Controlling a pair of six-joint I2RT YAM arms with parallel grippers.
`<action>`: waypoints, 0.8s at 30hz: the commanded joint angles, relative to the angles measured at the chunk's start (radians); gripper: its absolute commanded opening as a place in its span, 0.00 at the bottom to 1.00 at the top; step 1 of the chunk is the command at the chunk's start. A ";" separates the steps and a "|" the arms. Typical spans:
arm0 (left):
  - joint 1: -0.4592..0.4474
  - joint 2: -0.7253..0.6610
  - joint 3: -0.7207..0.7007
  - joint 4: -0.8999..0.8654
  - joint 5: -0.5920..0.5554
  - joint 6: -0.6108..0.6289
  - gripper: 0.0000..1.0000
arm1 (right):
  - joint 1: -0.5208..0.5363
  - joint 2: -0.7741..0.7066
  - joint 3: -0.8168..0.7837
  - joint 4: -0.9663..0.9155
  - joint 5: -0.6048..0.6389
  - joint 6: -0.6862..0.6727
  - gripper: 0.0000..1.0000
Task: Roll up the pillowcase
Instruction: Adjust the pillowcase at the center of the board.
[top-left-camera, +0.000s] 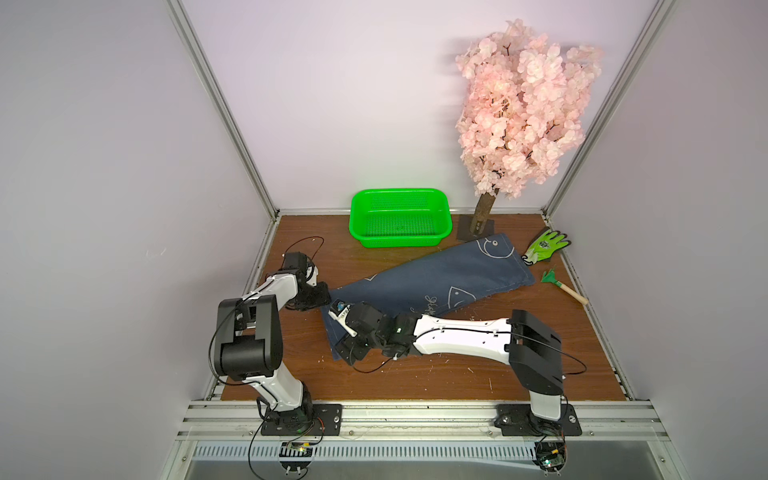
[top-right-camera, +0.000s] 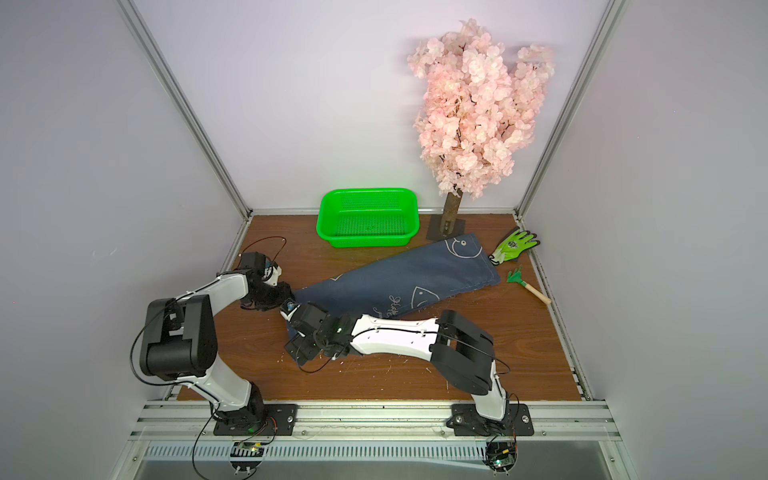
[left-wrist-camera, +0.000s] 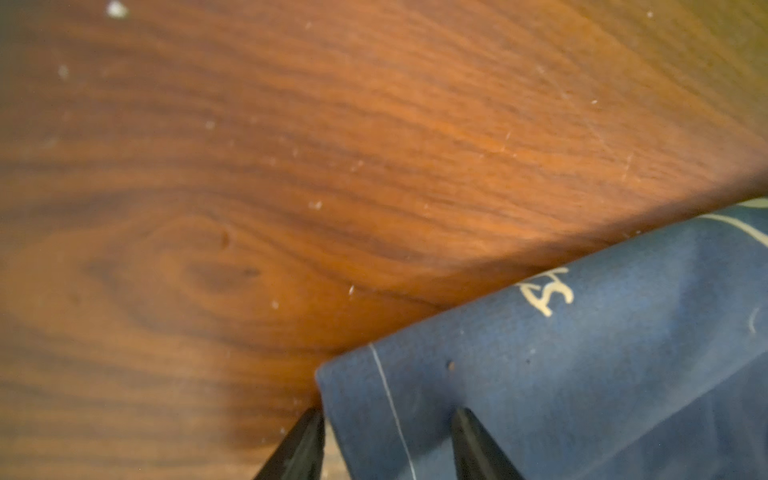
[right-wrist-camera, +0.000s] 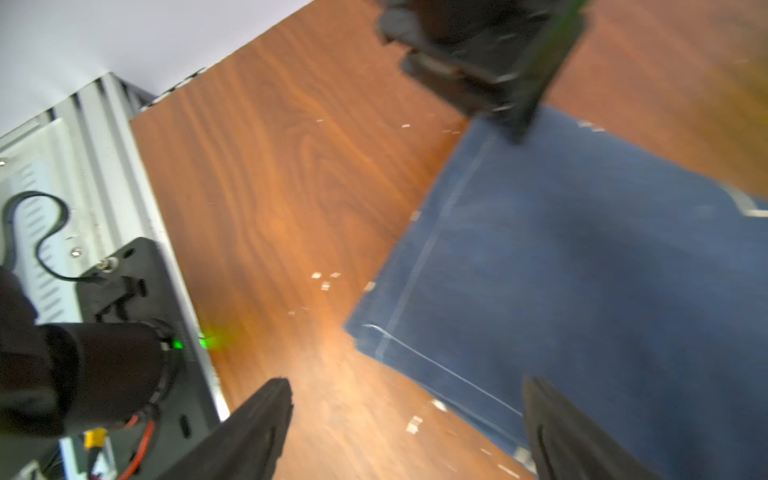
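The dark blue pillowcase (top-left-camera: 436, 274) (top-right-camera: 399, 274) lies flat and slanted across the wooden table (top-left-camera: 457, 365), from near left to far right. My left gripper (top-left-camera: 322, 296) (top-right-camera: 287, 294) is at its left far corner. In the left wrist view that corner of the pillowcase (left-wrist-camera: 582, 374) sits between the parted fingers of the left gripper (left-wrist-camera: 388, 415), which is open. My right gripper (top-left-camera: 345, 352) (top-right-camera: 297, 351) hangs over the near left corner. In the right wrist view the right gripper (right-wrist-camera: 409, 386) is wide open, one finger over wood and one over the pillowcase (right-wrist-camera: 582, 270).
A green basket (top-left-camera: 399, 218) stands at the back. The pink blossom tree (top-left-camera: 523, 108) rises from the back right. A green-and-white glove (top-left-camera: 546, 245) and a small green rake (top-left-camera: 563, 286) lie just beyond the pillowcase's far right end.
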 joint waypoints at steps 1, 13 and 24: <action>0.009 0.055 0.004 -0.008 0.013 0.009 0.45 | 0.024 0.068 0.100 -0.059 0.076 0.039 0.92; -0.004 0.098 0.037 -0.032 0.011 0.006 0.24 | 0.087 0.357 0.412 -0.262 0.234 0.121 0.83; -0.017 0.081 0.022 -0.042 -0.025 0.028 0.19 | 0.103 0.479 0.514 -0.397 0.291 0.168 0.65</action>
